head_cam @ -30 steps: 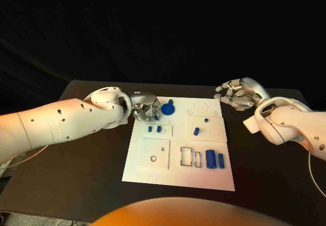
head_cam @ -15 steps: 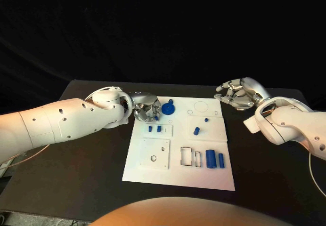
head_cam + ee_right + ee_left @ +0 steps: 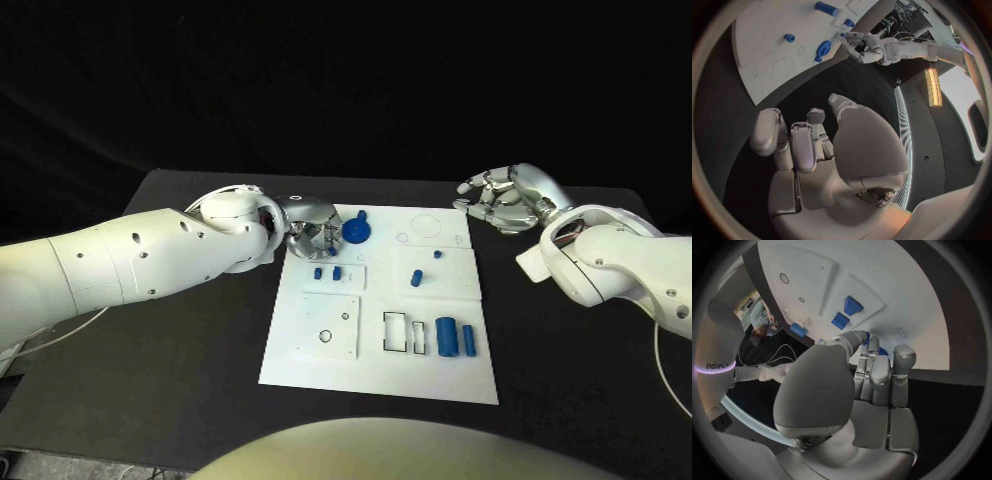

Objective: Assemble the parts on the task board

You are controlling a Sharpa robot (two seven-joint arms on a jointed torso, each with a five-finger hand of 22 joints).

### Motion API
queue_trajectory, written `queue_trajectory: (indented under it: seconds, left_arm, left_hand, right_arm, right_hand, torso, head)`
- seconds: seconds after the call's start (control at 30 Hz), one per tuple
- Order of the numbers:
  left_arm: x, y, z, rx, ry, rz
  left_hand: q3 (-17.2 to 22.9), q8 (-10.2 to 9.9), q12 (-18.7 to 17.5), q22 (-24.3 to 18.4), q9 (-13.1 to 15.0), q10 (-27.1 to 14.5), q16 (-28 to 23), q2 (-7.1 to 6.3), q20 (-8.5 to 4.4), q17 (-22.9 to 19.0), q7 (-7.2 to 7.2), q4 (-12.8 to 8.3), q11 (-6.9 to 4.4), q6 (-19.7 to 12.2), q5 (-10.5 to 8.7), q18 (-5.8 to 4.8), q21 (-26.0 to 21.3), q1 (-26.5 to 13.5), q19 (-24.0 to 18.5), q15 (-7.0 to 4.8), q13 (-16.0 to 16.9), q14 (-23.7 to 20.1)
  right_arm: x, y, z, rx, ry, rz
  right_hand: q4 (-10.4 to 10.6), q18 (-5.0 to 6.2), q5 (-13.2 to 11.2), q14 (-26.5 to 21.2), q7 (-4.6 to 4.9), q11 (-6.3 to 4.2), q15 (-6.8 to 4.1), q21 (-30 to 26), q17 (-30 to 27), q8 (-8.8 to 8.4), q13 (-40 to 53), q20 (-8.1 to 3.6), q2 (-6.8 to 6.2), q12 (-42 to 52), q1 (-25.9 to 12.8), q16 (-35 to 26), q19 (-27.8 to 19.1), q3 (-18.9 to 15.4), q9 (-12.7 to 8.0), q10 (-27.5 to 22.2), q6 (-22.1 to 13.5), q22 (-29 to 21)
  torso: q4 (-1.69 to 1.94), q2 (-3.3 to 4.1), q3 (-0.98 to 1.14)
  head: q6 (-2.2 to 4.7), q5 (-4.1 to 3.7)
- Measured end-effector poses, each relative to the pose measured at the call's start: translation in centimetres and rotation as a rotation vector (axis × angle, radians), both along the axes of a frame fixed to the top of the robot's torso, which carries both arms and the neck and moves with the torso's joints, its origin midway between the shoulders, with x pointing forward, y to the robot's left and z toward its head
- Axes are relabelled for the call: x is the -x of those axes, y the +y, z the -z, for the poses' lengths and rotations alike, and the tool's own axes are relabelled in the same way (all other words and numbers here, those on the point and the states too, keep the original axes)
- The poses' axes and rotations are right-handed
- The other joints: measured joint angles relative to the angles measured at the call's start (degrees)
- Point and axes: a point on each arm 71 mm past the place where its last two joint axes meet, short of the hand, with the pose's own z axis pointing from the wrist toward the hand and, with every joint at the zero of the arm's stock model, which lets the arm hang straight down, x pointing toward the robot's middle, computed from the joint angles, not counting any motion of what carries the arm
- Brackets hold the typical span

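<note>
Almost nothing shifts: left hand (image 3: 307, 232) stays at the board (image 3: 378, 375) edge beside the blue disc (image 3: 356, 232), fingers curled, grip unclear; right hand (image 3: 505, 200) idles curled, empty, so assembly stalls.

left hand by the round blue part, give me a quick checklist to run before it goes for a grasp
1. Left hand close to the round blue disc-shaped part: ok, right beside it at the far end of the white task board.
2. Left hand empty: cannot tell, its fingers curl in.
3. Contact with the disc: cannot tell.
4. Right hand out of the way: ok, off the board's far right corner, fingers curled, nothing in it.
5. Two small blue blocks near the left hand undisturbed: ok, seated side by side.
</note>
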Motion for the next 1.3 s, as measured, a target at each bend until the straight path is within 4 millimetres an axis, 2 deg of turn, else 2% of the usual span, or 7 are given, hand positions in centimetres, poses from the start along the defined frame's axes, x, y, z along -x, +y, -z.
queue_trajectory:
  seconds: [0.8, 0.9, 1.17, 1.3]
  left_arm:
    - [-0.05, -0.31, 0.18, -0.017, 0.005, 0.001]
    - [-0.05, -0.3, 0.19, -0.018, 0.007, 0.001]
    - [0.0, -0.07, 0.42, -0.026, 0.015, -0.004]
    - [-0.01, -0.04, 0.43, -0.027, 0.015, -0.005]
  left_hand:
    - [0.31, -0.43, -0.57, -0.13, -0.01, 0.2, -0.24, 0.0, 0.21, -0.67, 0.22, -0.33, 0.2, 0.21, -0.22, 0.0, -0.23, 0.0, -0.21, 0.21, 0.05, -0.21]
    - [0.18, -1.13, -1.25, -0.23, -0.01, 0.31, -0.24, -0.14, 0.0, -0.7, 0.21, -0.49, 0.09, 0.21, -0.22, 0.0, -0.46, -0.31, -0.43, 0.21, 0.14, -0.21]
    - [0.72, -4.22, -3.2, -0.97, -0.76, 0.73, -0.71, -0.9, 0.21, -1.67, 0.32, -1.03, 0.09, -3.21, -0.22, 0.0, -1.32, -1.51, -1.04, 0.2, 0.25, -0.62]
    - [0.72, -4.95, -3.87, -1.4, -0.95, 0.73, -0.94, -1.2, 0.2, -2.39, 0.51, -1.03, 0.1, -4.04, -0.22, 0.0, -1.7, -1.81, -1.45, 0.3, 0.25, -1.16]
  right_arm:
    - [-0.01, 0.0, 0.0, 0.001, 0.0, 0.0]
    - [-0.01, -0.01, 0.01, 0.001, 0.0, 0.0]
    - [-0.02, -0.04, 0.01, 0.001, 0.0, 0.001]
    - [-0.03, -0.05, 0.02, 0.001, 0.0, 0.001]
  right_hand:
    - [0.0, 0.0, 0.0, 0.0, 0.0, 0.02, 0.0, 0.0, 0.0, 0.0, 0.01, 0.0, 0.0, 0.0, 0.0, 0.0, 0.0, 0.0, 0.0, 0.03, 0.0, 0.0]
    - [0.0, 0.0, 0.0, 0.0, 0.0, 0.03, 0.0, -0.13, -0.01, 0.04, -0.06, 0.0, 0.0, 0.0, 0.0, 0.0, 0.0, 0.0, 0.0, 0.03, 0.0, -0.06]
    - [0.0, 0.0, 0.0, 0.0, 0.0, 0.03, 0.0, -0.44, -0.05, 0.23, -0.21, 0.0, 0.0, 0.0, 0.0, 0.0, 0.0, 0.0, 0.0, 0.03, 0.0, -0.18]
    - [0.0, 0.0, 0.0, 0.0, 0.0, 0.03, 0.0, -0.44, -0.05, 0.23, -0.21, 0.0, 0.0, 0.0, 0.0, 0.0, 0.0, 0.0, 0.0, 0.03, 0.0, -0.18]
  torso:
    - [0.04, 0.03, -0.02]
    - [0.05, 0.02, -0.02]
    - [0.05, 0.0, -0.02]
    - [0.05, -0.01, -0.02]
  head:
    - [-0.18, 0.02]
    - [-0.18, 0.02]
    - [-0.16, 0.05]
    - [-0.14, 0.05]
